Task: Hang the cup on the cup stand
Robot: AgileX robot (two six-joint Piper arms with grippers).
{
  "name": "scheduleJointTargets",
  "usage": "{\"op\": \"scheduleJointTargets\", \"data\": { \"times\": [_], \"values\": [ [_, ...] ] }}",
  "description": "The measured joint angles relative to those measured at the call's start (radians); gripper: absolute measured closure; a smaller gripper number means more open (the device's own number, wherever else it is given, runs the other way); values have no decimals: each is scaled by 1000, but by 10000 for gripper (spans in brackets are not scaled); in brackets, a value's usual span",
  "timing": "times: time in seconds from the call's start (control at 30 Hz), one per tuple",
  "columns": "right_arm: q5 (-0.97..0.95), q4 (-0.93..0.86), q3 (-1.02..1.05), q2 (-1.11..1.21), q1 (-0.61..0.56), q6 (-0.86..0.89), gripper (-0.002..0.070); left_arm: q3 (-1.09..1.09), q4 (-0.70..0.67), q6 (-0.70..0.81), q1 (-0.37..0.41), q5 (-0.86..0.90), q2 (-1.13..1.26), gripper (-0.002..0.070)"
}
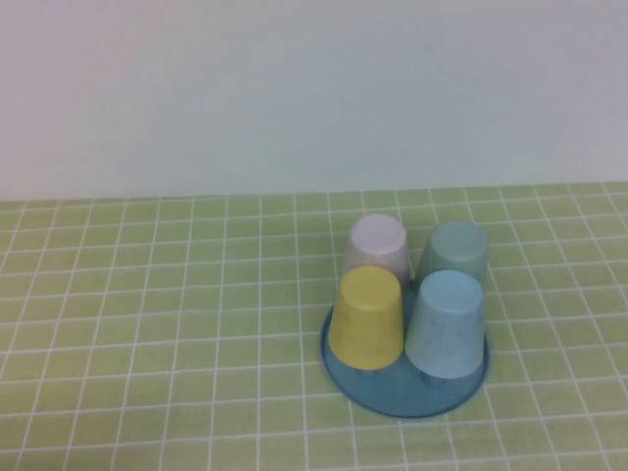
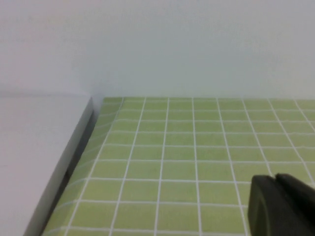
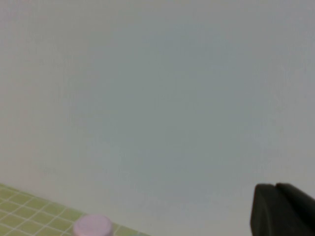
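The sky-blue cup (image 1: pixel 446 324) sits upside down on the front right of the round blue cup stand (image 1: pixel 392 404). The stand's pegs are hidden under the cups. Neither arm shows in the high view. My left gripper (image 2: pixel 274 178) is shut and empty, low over bare green tiled table, with no cup in its view. My right gripper (image 3: pixel 274 186) is shut and empty, facing the pale wall; only the top of the lilac cup (image 3: pixel 92 225) shows in its view.
A yellow cup (image 1: pixel 367 316), a lilac cup (image 1: pixel 378 245) and a duller teal-green cup (image 1: pixel 454 252) also stand upside down on the stand. A white raised ledge (image 2: pixel 34 147) borders the table in the left wrist view. A pale wall stands behind the table.
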Motion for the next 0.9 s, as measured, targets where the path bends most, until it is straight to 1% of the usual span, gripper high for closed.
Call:
{"op": "scheduleJointTargets", "data": {
  "times": [0.07, 0.3, 0.37, 0.43, 0.53, 0.6, 0.63, 0.7, 0.73, 0.8, 0.9],
  "values": [
    [7, 3, 0, 0, 0, 0, 676, -2, 0, 0, 6, -4, 0, 676],
    [35, 13, 0, 0, 0, -7, 676, -2, -42, 0, 7, 146, 0, 676],
    [63, 97, 1, 0, 0, -77, 676, -2, -44, 0, 7, 157, 0, 676],
    [91, 273, 12, 0, 0, -271, 676, -2, -44, 0, 7, 158, 0, 676],
    [157, 695, 59, -18, 0, -703, 676, -2, -44, -2, 7, 158, 0, 676],
    [253, 1032, 94, -60, 0, -1030, 676, -2, -44, -2, 7, 158, 0, 675],
    [320, 1182, 106, -82, 0, -1149, 676, -2, -44, -2, 7, 158, 0, 677],
    [468, 1404, 130, -136, -5, -1379, 676, -2, -44, -4, 7, 158, 0, 677],
    [518, 1462, 141, -157, -12, -1450, 676, -2, -44, -4, 7, 158, 0, 677],
    [588, 1550, 163, -202, -51, -1532, 676, -2, -44, -4, 7, 158, 0, 677],
    [555, 1614, 210, -257, -147, -1596, 676, -2, -44, -4, 7, 158, 0, 677]
  ]
}}
